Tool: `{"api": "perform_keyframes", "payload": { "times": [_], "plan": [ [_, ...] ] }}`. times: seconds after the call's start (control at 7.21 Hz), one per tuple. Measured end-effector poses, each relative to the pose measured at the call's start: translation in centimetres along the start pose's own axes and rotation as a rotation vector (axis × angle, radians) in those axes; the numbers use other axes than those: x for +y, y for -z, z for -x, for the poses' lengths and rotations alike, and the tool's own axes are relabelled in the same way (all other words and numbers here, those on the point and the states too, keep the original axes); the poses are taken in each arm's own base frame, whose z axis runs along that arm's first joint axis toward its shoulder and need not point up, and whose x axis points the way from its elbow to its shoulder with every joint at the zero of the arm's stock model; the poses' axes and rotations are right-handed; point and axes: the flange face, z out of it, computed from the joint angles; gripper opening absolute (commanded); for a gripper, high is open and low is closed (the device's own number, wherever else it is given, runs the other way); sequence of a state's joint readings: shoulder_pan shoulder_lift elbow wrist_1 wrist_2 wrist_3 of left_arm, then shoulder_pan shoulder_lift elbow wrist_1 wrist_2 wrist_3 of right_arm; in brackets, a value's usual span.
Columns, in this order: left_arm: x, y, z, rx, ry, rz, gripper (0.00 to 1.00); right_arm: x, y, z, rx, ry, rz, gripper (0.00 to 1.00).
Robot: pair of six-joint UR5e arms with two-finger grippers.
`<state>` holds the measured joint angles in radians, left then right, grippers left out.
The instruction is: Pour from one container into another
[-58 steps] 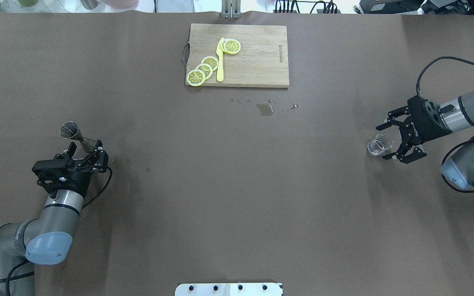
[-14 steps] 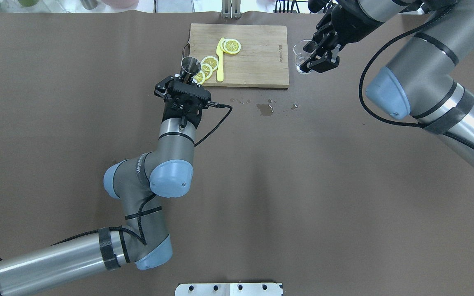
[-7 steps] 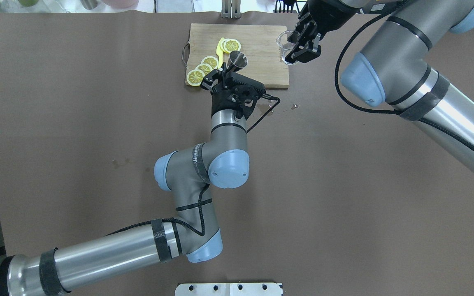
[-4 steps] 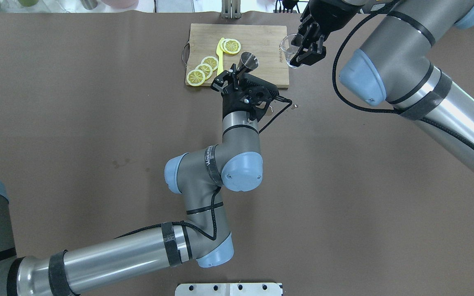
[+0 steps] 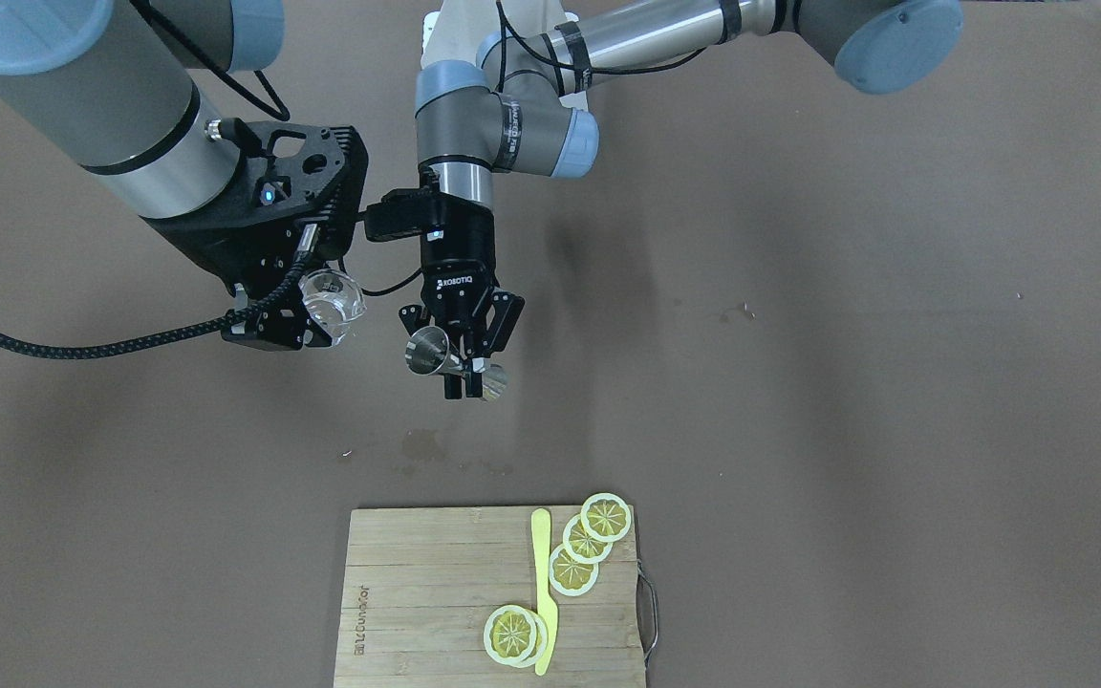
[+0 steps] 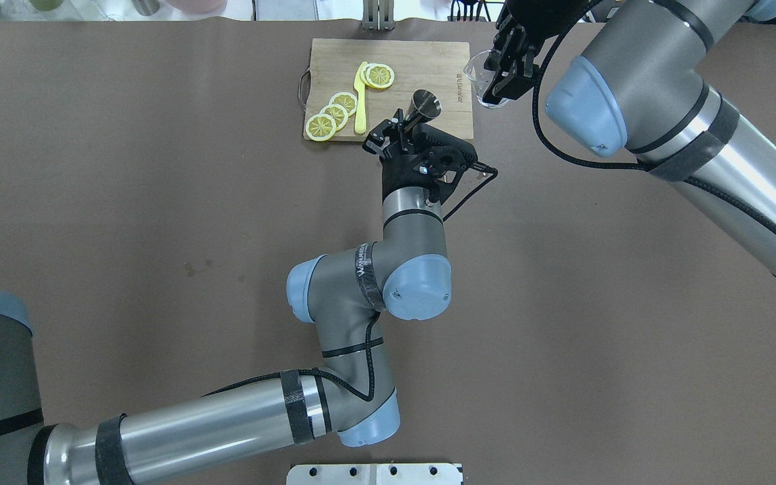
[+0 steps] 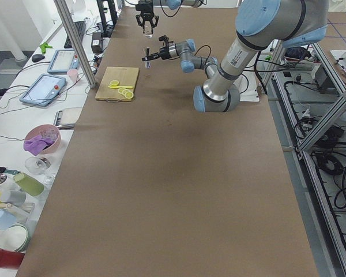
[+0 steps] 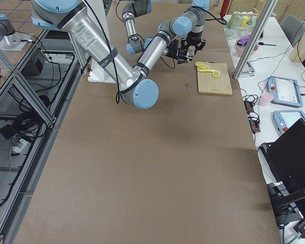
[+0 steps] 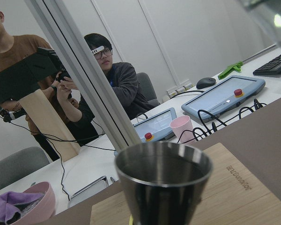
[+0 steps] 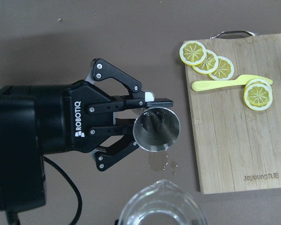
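A steel jigger is held upright above the table at the cutting board's near edge, and my left gripper is shut on its waist. The right wrist view looks straight down into the jigger's open mouth, with the left gripper behind it. A small clear glass beaker holding a little water hangs higher, just beside the jigger. My right gripper is shut on it. The beaker's spout points toward the jigger. In the left wrist view the jigger fills the foreground.
A wooden cutting board lies at the table's far side with lemon slices and a yellow knife. A small puddle wets the table near the board. Operators sit beyond the table's far edge.
Both arms have come in from the table's sides with their containers. Over the last second my left gripper carried the jigger rightward along the board's edge, and the beaker stayed near the board's right corner.
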<state>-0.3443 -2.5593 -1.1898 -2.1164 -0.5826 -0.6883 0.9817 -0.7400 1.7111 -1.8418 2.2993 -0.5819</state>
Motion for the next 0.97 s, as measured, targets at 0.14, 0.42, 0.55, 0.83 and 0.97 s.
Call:
{"api": "perform_keyframes", "payload": {
  "times": [0.14, 0.42, 0.55, 0.83, 0.97],
  "plan": [
    [0.1, 0.1, -0.1, 0.001, 0.0, 0.001, 0.0, -0.4, 0.4, 0.0, -0.008, -0.007, 0.017, 0.0],
    [0.3, 0.4, -0.3, 0.001, 0.002, -0.001, 0.0, -0.9, 0.6, 0.1, -0.023, -0.015, 0.045, 0.0],
    [0.3, 0.6, -0.5, 0.001, 0.002, -0.004, 0.0, -1.1, 0.6, 0.0, -0.026, -0.02, 0.059, 0.0],
    [0.5, 0.9, -0.7, 0.003, 0.002, -0.004, 0.0, -1.6, 0.1, -0.3, -0.03, -0.034, 0.092, 0.0],
    [0.5, 0.9, -0.7, 0.003, 0.002, -0.005, 0.0, -1.7, -0.2, -0.3, -0.033, -0.044, 0.114, 0.0]
  ]
}}
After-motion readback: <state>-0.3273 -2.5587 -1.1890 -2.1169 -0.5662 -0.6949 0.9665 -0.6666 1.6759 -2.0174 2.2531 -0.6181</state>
